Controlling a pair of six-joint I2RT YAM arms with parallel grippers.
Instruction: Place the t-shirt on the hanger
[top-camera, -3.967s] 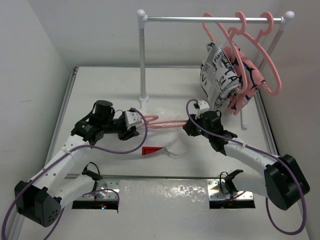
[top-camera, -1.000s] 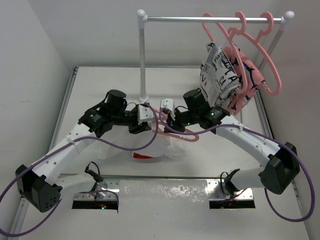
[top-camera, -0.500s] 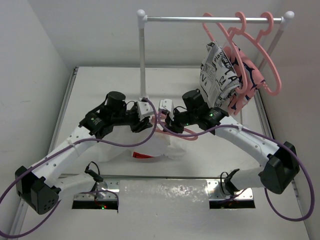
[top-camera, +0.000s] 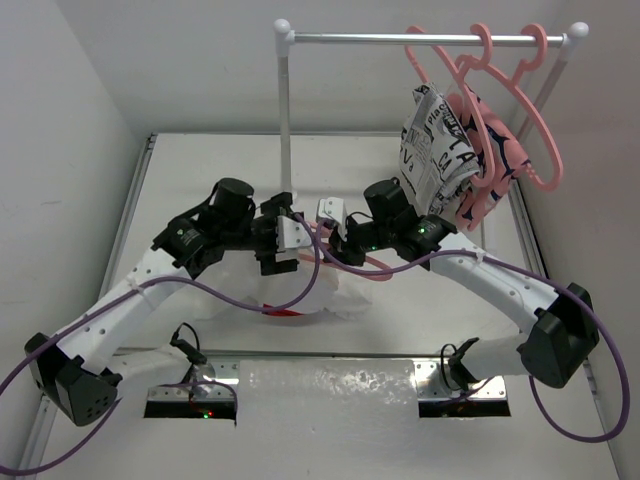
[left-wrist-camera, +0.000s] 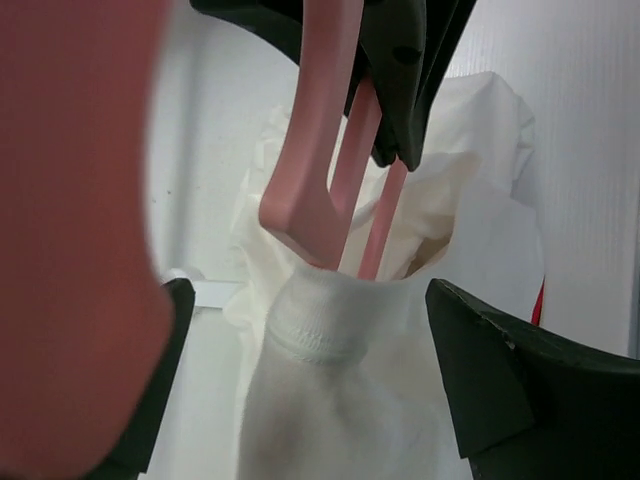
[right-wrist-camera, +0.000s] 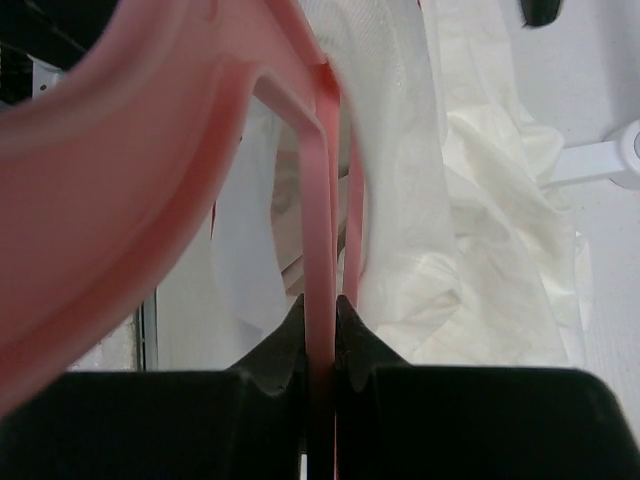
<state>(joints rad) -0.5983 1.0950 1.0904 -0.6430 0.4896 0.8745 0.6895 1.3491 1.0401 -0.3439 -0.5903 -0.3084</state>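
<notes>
Right gripper (right-wrist-camera: 320, 318) clenched on hanger (right-wrist-camera: 318, 190) bar; hanger arm sits inside t-shirt (left-wrist-camera: 340, 420) collar. Left gripper (left-wrist-camera: 308, 330) released, fingers spread either side of collar

Overhead rear view down onto table (top-camera: 200, 170); both wrist views close on hanger (left-wrist-camera: 310, 150) and t-shirt (left-wrist-camera: 340, 400).

Newsprint shirt (top-camera: 440, 150): lettering partly legible

From above we lose most of the t-shirt (top-camera: 338, 292) under the arms; its red patch (top-camera: 283, 313) shows only as a sliver. In the left wrist view the hanger (left-wrist-camera: 320, 130) disappears at its lower end into the collar (left-wrist-camera: 330, 325), and an unidentifiable pink blur (left-wrist-camera: 70, 230) fills the left edge.
</notes>
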